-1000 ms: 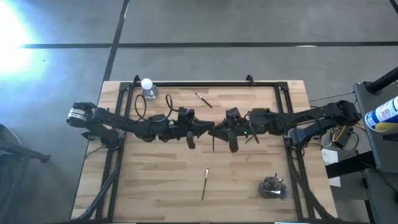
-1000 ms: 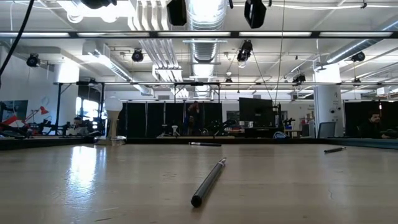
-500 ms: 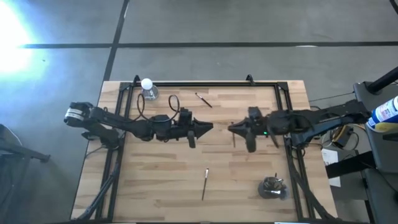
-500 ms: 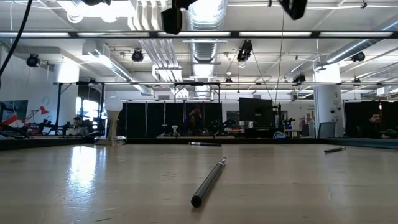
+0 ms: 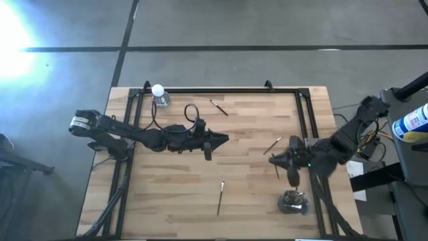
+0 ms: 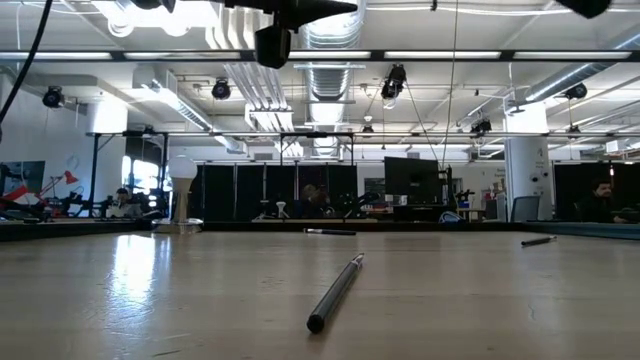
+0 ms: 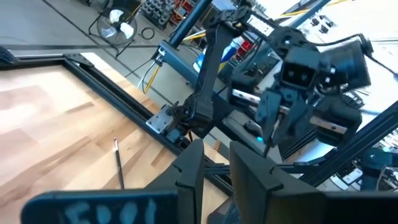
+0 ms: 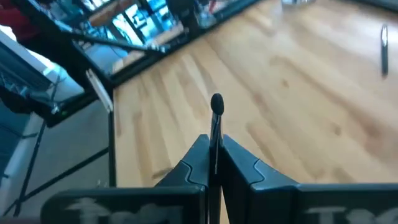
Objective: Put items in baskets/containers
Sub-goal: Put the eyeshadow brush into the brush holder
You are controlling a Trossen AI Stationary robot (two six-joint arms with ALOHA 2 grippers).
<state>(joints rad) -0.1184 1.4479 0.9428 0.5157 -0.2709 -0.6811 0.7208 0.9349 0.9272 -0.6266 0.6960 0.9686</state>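
Note:
My right gripper (image 5: 273, 159) hangs over the table's right part, shut on a thin dark brush (image 5: 277, 169), a little to the far side of the small round cup (image 5: 292, 202) that stands near the front right corner. My left gripper (image 5: 224, 139) is held level above the table's middle, open with nothing between its fingers (image 7: 214, 180). Three more brushes lie flat on the wood: one at the far middle (image 5: 219, 107), one near the front (image 5: 221, 197), and one beside my right gripper (image 5: 272, 145). My right gripper pinches the brush's handle (image 8: 215, 144) between its two fingers. The brush's rounded end (image 8: 216, 104) sticks out past the fingertips. The brush lies across the fingers, slanted and lifted clear of the table.
A small clear bottle with a white round top (image 5: 158, 95) stands at the far left corner. A black frame (image 5: 221, 90) runs along the table's far edge and down both sides. Bare wood lies between the two grippers and along the front left.
My right gripper has swung away from my left gripper toward the table's right and near edges, turning as it went. It has carried the brush, which a second ago stood between the two grippers over the table's middle. The brush stays clear of the table.

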